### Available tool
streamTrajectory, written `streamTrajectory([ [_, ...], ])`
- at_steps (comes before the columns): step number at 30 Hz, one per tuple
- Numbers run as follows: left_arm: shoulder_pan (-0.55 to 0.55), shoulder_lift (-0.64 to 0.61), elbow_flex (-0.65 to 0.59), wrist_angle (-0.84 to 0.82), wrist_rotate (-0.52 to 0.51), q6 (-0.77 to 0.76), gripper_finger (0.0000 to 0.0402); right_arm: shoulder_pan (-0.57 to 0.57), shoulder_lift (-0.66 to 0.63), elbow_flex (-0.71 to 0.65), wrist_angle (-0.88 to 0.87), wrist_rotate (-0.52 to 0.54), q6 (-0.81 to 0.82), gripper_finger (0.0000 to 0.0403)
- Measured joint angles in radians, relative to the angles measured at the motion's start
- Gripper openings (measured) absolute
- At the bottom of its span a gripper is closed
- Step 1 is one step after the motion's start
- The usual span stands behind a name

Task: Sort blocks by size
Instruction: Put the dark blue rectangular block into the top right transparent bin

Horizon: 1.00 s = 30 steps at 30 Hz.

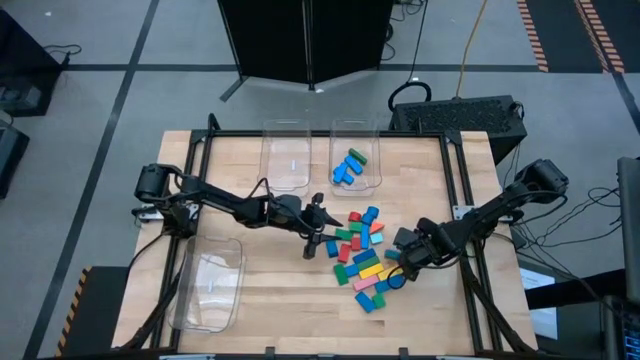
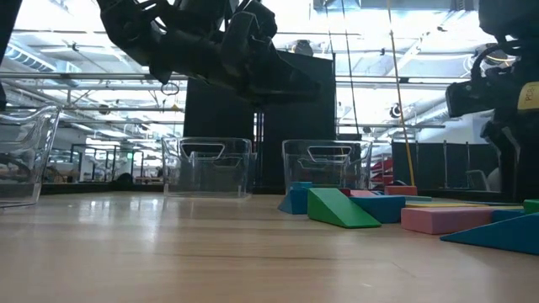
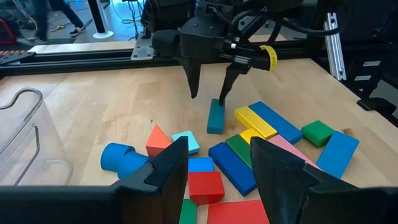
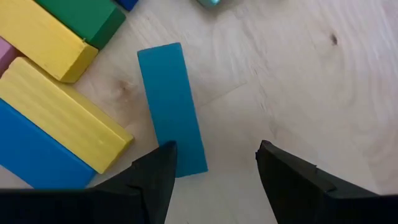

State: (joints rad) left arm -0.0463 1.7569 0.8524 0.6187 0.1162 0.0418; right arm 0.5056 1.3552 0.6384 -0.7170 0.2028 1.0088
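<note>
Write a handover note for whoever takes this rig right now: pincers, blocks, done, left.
Right pincer: open, low over a teal block at the pile's right edge, one finger beside it, nothing held.
Left pincer: open, empty, above the pile's left edge.
Blocks: several blue and one green in the back right bin; the main pile loose on the table.
Done: that one bin started.
Left: the pile; the other two bins look empty.

Right gripper open above teal block on the bench; left gripper open over red block.
</note>
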Motion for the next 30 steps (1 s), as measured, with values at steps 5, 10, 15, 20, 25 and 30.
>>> streamTrajectory([
  [5,0.000,0.000,0.000,0.000,0.000,0.000,0.0173,0.000,0.000,0.000,0.001,0.001,-0.053,0.0217],
  [10,0.000,0.000,0.000,0.000,0.000,0.000,0.0173,0.000,-0.005,0.002,0.004,0.002,-0.159,0.0217],
  [15,0.000,0.000,0.000,0.000,0.000,0.000,0.0173,0.000,-0.016,0.002,0.030,-0.023,-0.217,0.0217],
  [20,0.000,0.000,0.000,-0.001,0.000,0.000,0.0173,0.000,-0.016,0.002,0.039,-0.043,-0.215,0.0217],
  [25,0.000,0.000,0.000,-0.006,0.000,-0.001,0.0173,0.005,0.004,0.004,0.078,-0.046,-0.205,0.0217],
  [30,-0.002,0.000,0.000,-0.008,0.000,-0.003,0.0173,0.013,0.062,0.004,0.090,-0.018,-0.210,0.0217],
])
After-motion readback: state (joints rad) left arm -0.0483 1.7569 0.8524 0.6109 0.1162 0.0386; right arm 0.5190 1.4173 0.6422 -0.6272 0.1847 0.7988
